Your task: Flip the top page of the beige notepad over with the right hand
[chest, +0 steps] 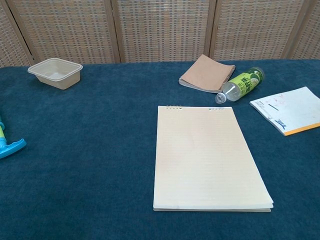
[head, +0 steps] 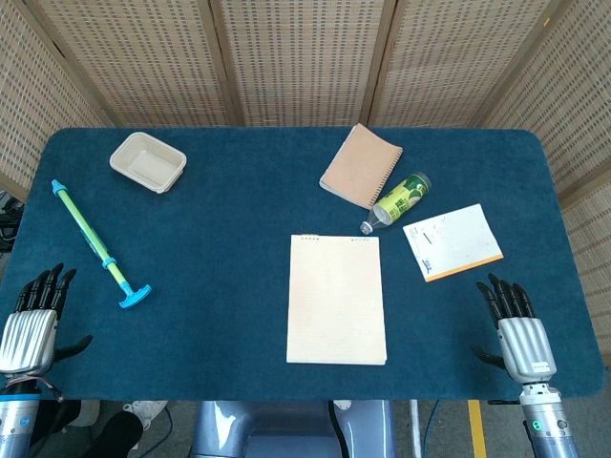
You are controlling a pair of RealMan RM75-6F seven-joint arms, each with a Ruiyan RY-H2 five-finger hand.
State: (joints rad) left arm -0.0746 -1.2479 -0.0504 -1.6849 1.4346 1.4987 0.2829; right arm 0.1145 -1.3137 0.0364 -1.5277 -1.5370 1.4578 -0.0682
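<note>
Beige notepad [head: 337, 299] lies flat and closed at the middle of the desk [head: 239, 239], its small binding rings along the twelve o'clock edge, so the top page would hinge away from the robot and the free six o'clock edge is the likely place to lift it. Right hand [head: 518, 334] waits at about four o'clock from the pad, well apart from it, palm down near the desk's near edge with fingers [head: 504, 296] apart and holding nothing; left hand [head: 29, 324] mirrors it at eight o'clock, fingers also spread and empty. Beyond the binding, at one o'clock, lie a brown spiral notebook [head: 361, 164] and a green-labelled bottle [head: 399, 201] on its side; a white booklet [head: 452, 241] sits at two o'clock, between the right hand and the bottle. A beige tray [head: 147, 161] and blue-green pump tool [head: 97, 242] lie far off at ten o'clock. Nothing seems to block the reach inward.
</note>
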